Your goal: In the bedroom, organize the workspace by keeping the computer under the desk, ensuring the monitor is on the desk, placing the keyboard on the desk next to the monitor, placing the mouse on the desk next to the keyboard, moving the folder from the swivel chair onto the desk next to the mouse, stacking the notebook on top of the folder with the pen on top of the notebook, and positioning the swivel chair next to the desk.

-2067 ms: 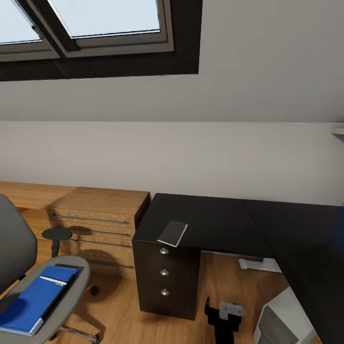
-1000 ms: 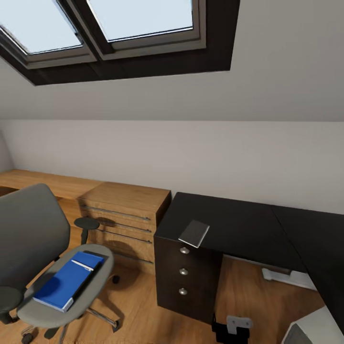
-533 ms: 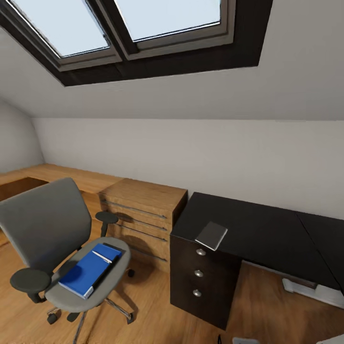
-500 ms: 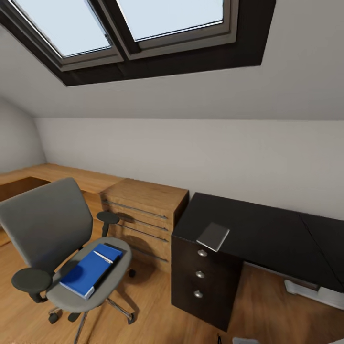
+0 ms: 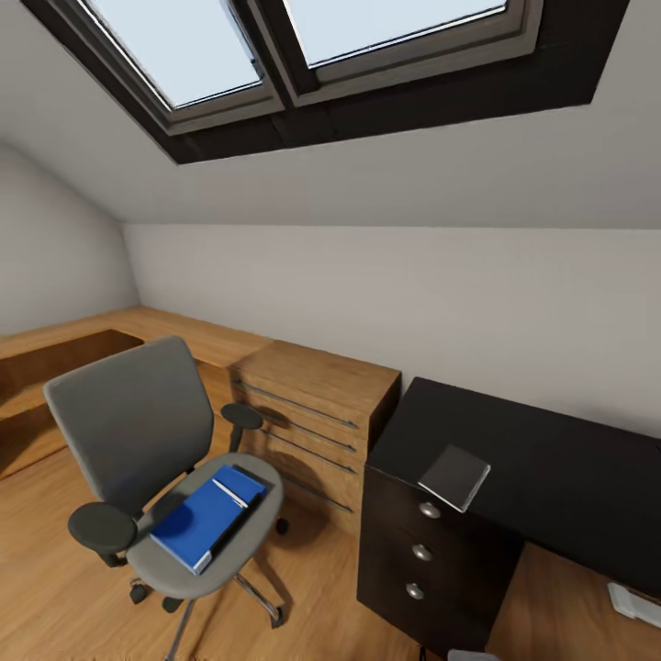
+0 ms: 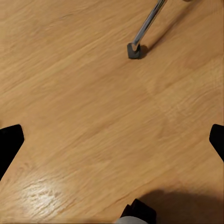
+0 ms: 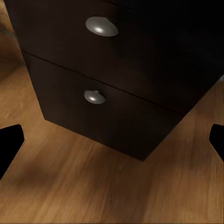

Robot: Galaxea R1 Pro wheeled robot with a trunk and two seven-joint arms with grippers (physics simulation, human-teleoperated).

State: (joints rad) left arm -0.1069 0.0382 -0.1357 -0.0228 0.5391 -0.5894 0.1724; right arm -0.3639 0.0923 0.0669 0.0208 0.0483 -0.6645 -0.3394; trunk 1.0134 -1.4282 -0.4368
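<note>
The grey swivel chair (image 5: 133, 422) stands at the left on the wood floor. On its seat lies the blue folder (image 5: 204, 521), and the thin white pen (image 5: 237, 491) rests across the folder's far end. The dark grey notebook (image 5: 454, 476) lies on the near corner of the black desk (image 5: 551, 459), above the drawer unit (image 5: 431, 560). My left gripper (image 6: 112, 142) is open over bare floor near a chrome chair leg (image 6: 145, 25). My right gripper (image 7: 112, 142) is open and faces the drawer unit's (image 7: 140, 70) lower drawers from a short way off. Computer, monitor, keyboard and mouse are out of view.
A light wooden dresser (image 5: 317, 413) stands between the chair and the desk, against the wall. A wooden corner desk runs along the left wall. The ceiling slopes down under two skylights (image 5: 303, 46). A white desk foot (image 5: 633, 601) shows at the lower right.
The camera has swung left, so the chair, dresser and desk have slid rightward in the picture and the whole chair now shows. None of these things has moved.
</note>
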